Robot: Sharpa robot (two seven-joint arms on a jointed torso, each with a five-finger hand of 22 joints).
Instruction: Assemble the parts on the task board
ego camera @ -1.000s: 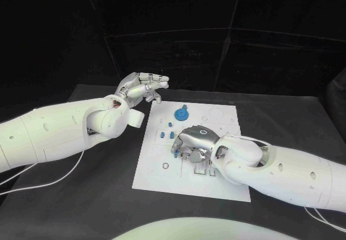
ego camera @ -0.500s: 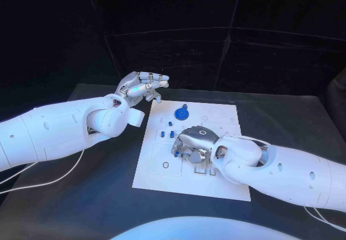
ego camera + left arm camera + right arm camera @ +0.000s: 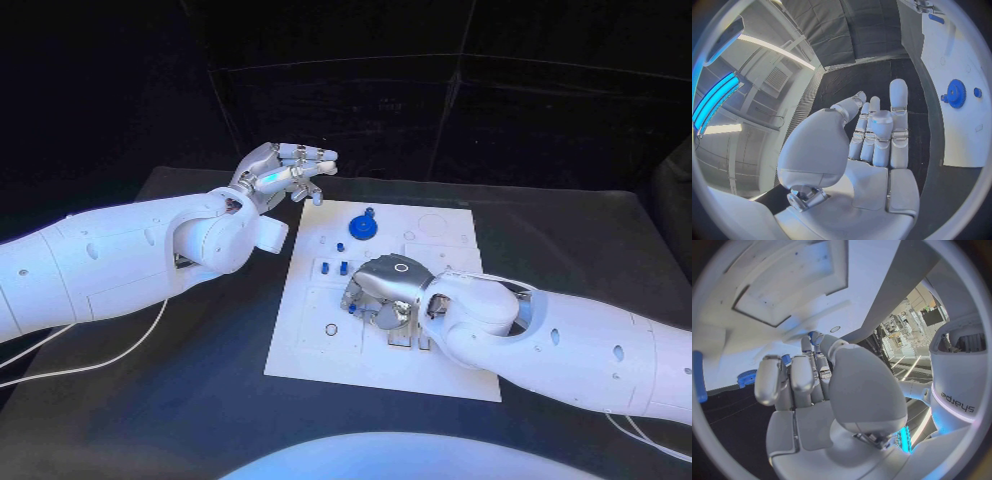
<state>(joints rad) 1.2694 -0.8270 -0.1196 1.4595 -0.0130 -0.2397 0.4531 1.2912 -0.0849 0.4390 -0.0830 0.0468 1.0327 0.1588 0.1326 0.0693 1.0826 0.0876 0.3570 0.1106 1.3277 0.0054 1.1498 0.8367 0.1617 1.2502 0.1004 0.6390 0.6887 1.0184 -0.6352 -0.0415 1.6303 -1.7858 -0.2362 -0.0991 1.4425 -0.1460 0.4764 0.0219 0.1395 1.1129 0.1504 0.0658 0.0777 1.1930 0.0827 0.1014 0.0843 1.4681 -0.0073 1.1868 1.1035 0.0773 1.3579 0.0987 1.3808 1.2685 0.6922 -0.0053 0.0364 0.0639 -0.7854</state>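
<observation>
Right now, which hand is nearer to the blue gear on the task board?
Left, narrowly. The left hand is raised beyond the task board's far left corner, up-left of the blue gear. The right hand hangs over the board's middle, nearer the robot.

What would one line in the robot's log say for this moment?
left hand: raised beyond task board, holds nothing | right hand: down over board's middle, grasp unclear | blue gear: on board's far end

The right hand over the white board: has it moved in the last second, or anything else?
Barely. The right hand crept slightly toward the robot over the board, its fingers curled down; what they hold, if anything, can't be seen. The left hand stayed raised beyond the board's far corner, holding nothing. The blue gear and small blue parts stayed put.
</observation>
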